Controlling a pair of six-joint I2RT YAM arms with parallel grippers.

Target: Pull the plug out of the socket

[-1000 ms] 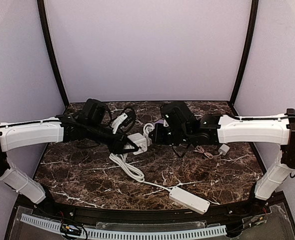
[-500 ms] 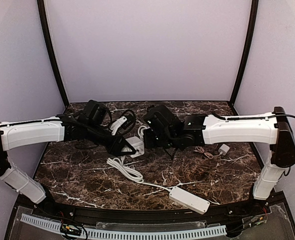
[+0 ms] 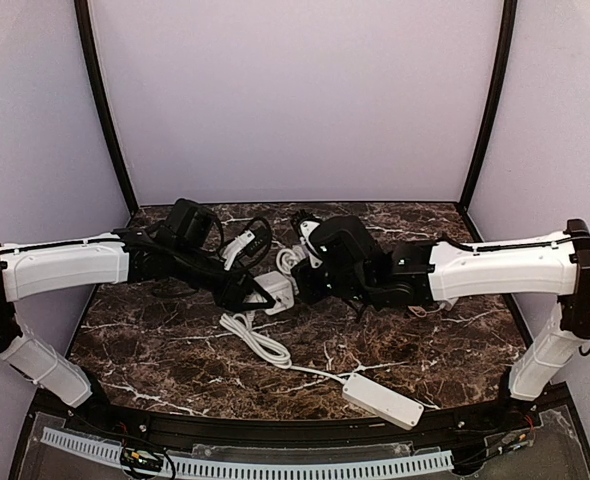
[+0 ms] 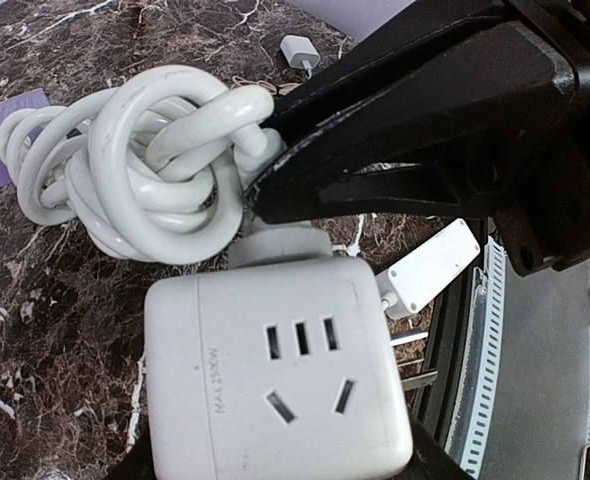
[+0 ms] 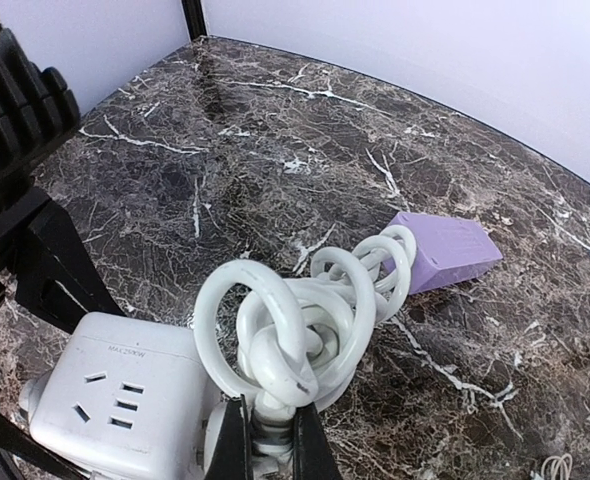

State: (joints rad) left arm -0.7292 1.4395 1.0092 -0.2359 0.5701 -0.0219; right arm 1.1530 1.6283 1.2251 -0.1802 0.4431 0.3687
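The plug (image 4: 280, 243) is still seated in the far face of the socket (image 4: 275, 385), with no gap showing between them, so the pull itself is not yet done. The pair sits around mid-table, slightly left of centre, between my two wrists.

My left gripper (image 3: 255, 292) is clamped on the socket from the left and steadies the cube. My right gripper (image 5: 271, 430) comes in from the right with its fingers drawn together on the plug's neck, just where the cord (image 4: 145, 160) leaves it. That cord is bunched in a tangled coil right behind the plug, on its far side, and touches my right fingers.

The socket's own cord runs along the table (image 3: 175, 360) toward the near right and ends at the power strip (image 3: 380, 398), well apart from the socket. A purple block (image 5: 445, 250) lies just beyond the coil.

As I judge it, both grips are set — the reaching and grasping are finished. What is left is the separation: draw the plug away to the right while the left holds the socket fast.
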